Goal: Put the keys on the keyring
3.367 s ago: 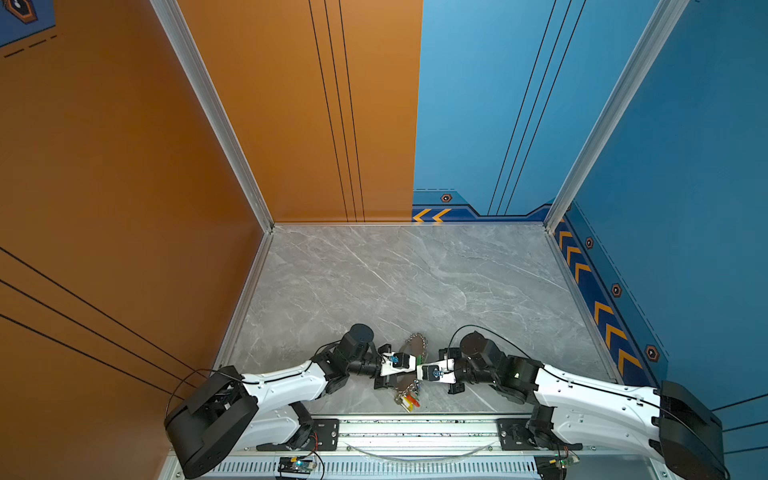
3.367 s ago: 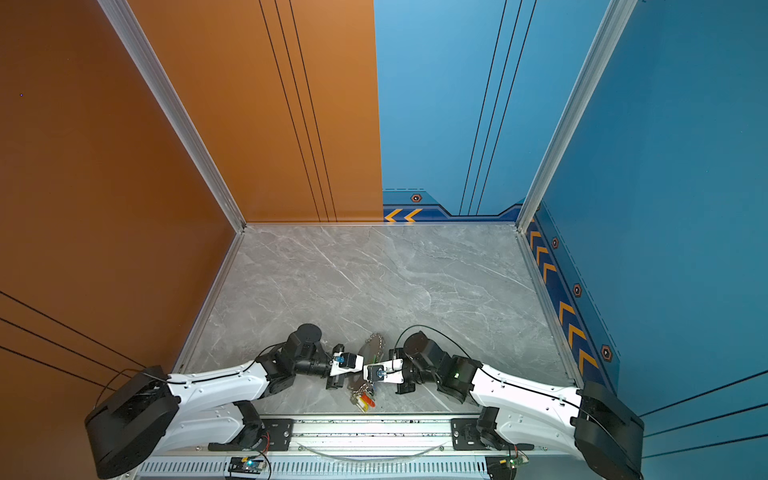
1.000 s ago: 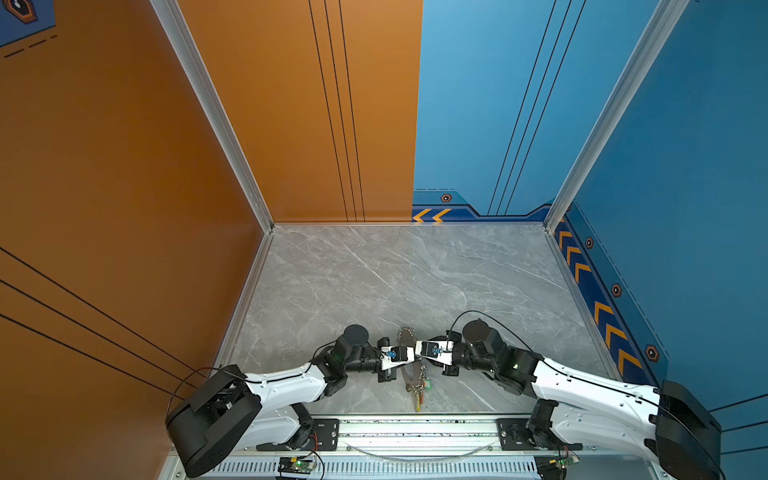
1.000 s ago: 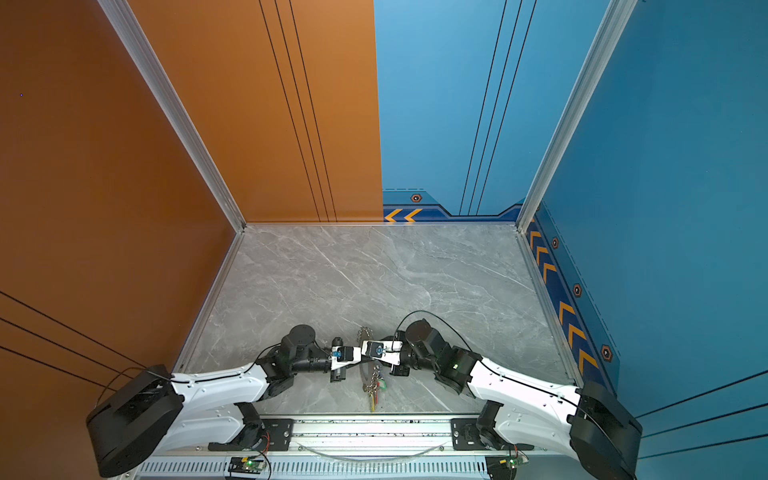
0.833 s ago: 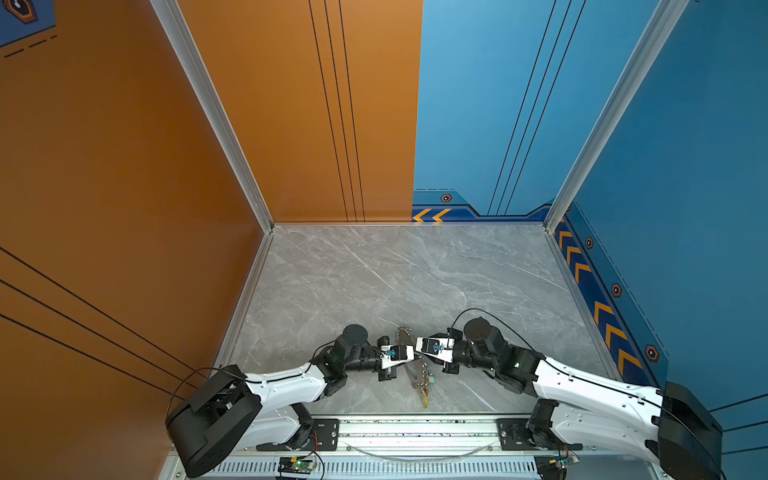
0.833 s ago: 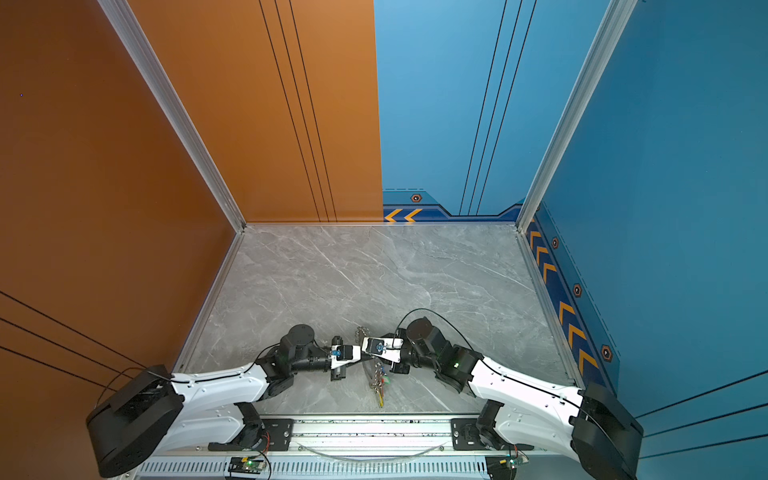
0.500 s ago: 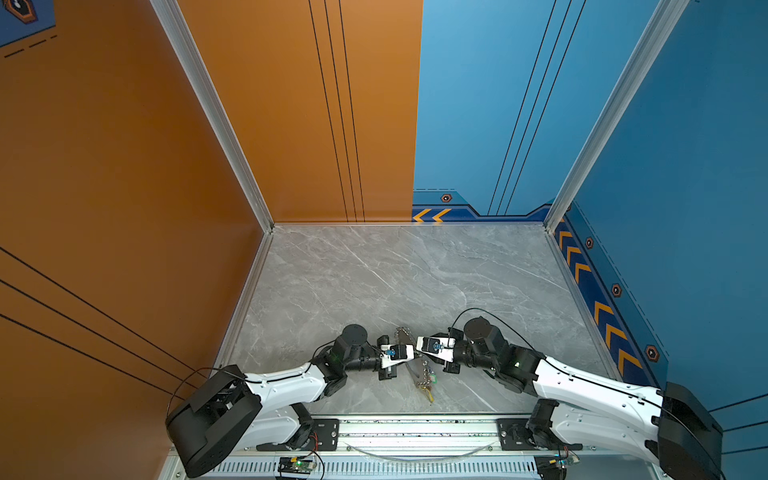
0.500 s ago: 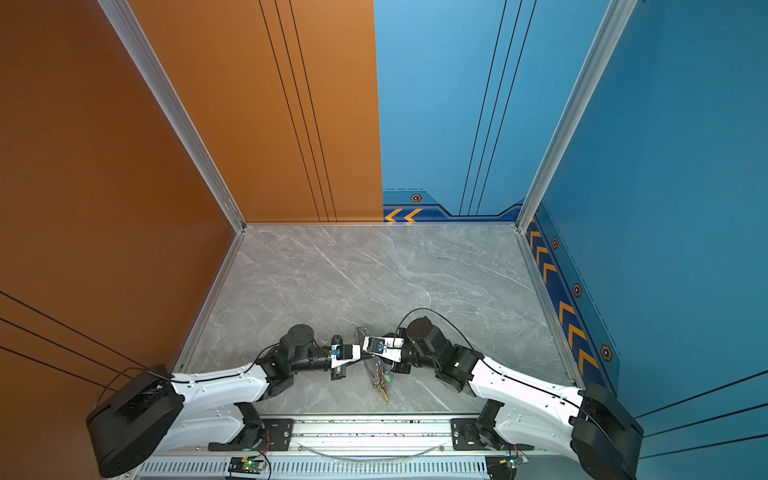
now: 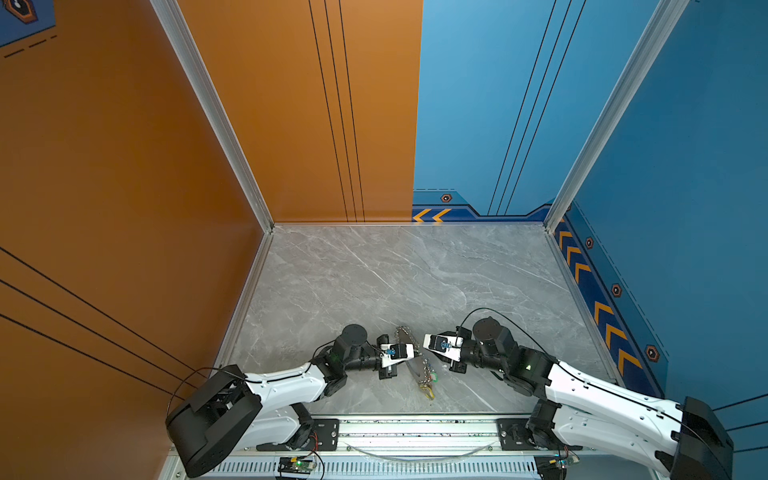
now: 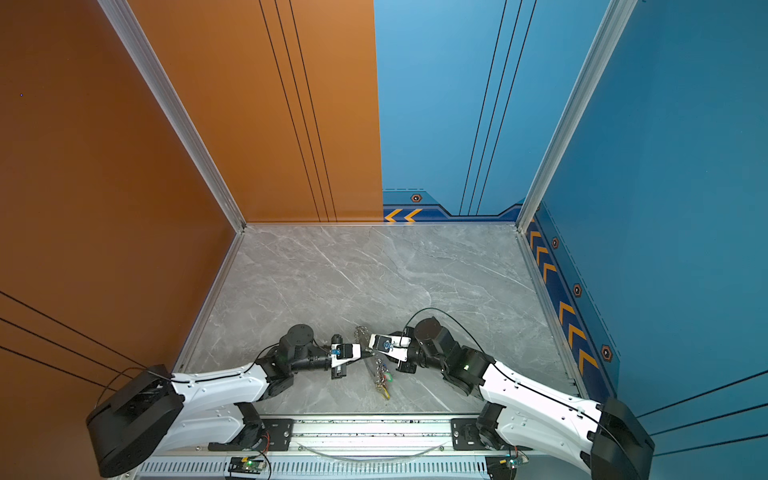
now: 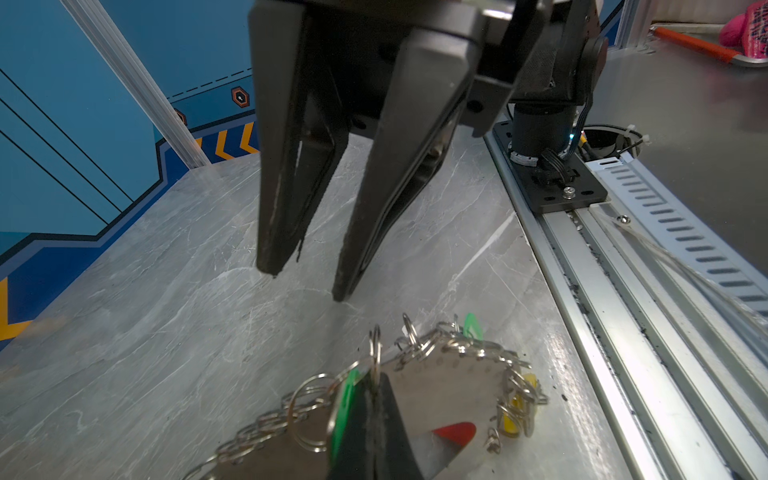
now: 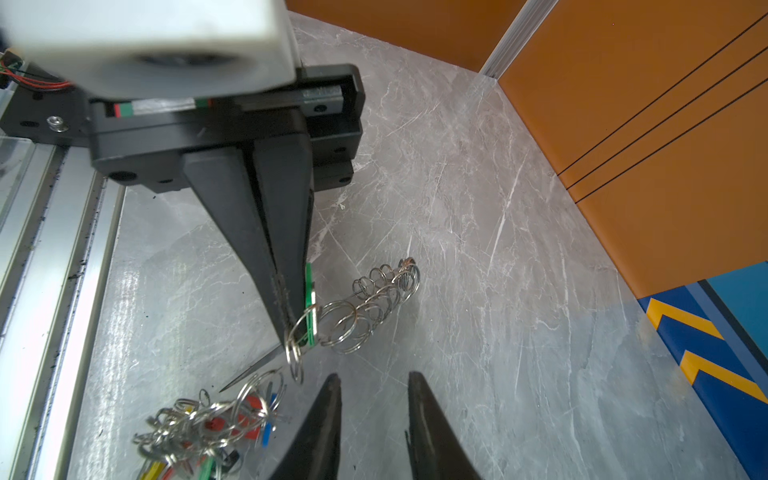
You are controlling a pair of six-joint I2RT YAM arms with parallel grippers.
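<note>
The keyring [image 11: 449, 382] is a tan flat plate edged with silver rings, held on edge just above the floor near the front rail. My left gripper [image 12: 286, 320] is shut on its rim, pinching a silver ring, with a green key [image 12: 309, 299] against one finger. More keys [image 12: 208, 428] with red, blue, yellow and green tags hang in a bunch from its low end. My right gripper [image 12: 374, 376] is open and empty, its tips a short way from the pinched ring. In both top views the left gripper [image 9: 409, 353] [image 10: 365, 353] and right gripper [image 9: 426, 343] [image 10: 372, 343] nearly meet over the keyring [image 9: 415, 368].
The grey marble floor [image 9: 395, 282] stretches back to orange and blue walls. An aluminium rail [image 9: 415, 428] with both arm bases runs along the front edge, close beside the hanging keys [image 9: 428, 388].
Since the oldest frames both grippers moved a little back from the rail and the keyring turned. Over the last second the dangling keys and the right gripper moved slightly right.
</note>
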